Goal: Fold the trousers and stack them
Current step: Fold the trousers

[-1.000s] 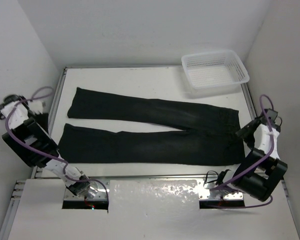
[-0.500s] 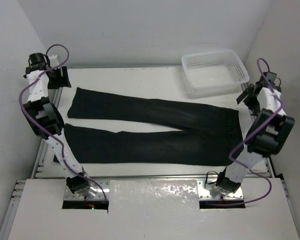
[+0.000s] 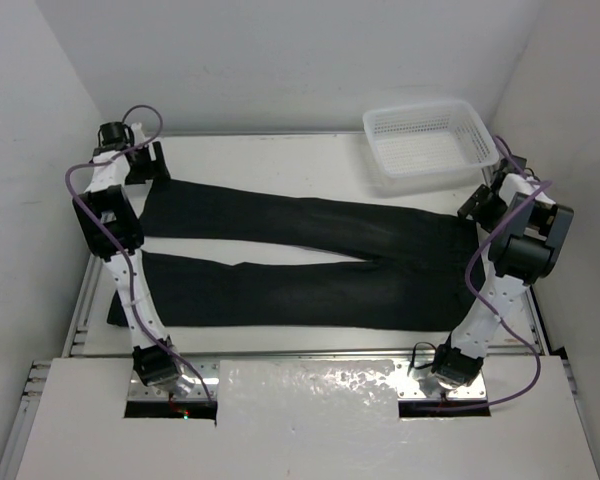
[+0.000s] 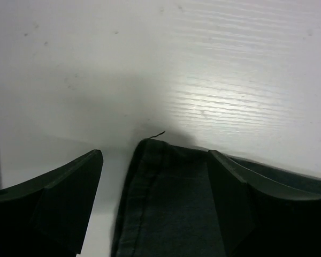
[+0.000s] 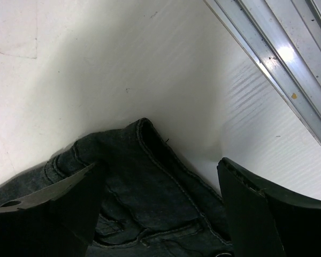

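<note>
We see the trousers (image 3: 310, 265) spread flat on the white table (image 3: 280, 155). The waist is at the right, and both legs run out to the left with a narrow strip of tabletop showing between them. The far leg ends near the table's far left corner, and the near leg lies closer to our bases. Our left arm crosses above the near leg's end and hides part of it. A white basket (image 3: 440, 165) sits in the far right corner, apart from the cloth.

Our left gripper (image 4: 154, 155) hangs over the cuff end of the far leg. In the left wrist view its jaws are spread wide. The corner of the cuff, with a short loose thread at its tip, lies in the gap between them. We cannot tell whether either jaw touches the cloth or only hovers above it.

Our right gripper (image 5: 158, 166) is at the far corner of the waist, near the table's right edge. Its jaws are spread wide too. The stitched corner of the waistband lies between them, with seams visible lower down. A metal rail (image 5: 273, 53) runs along the table edge beyond that corner. Here again we cannot tell whether the jaws rest on the cloth.
</note>
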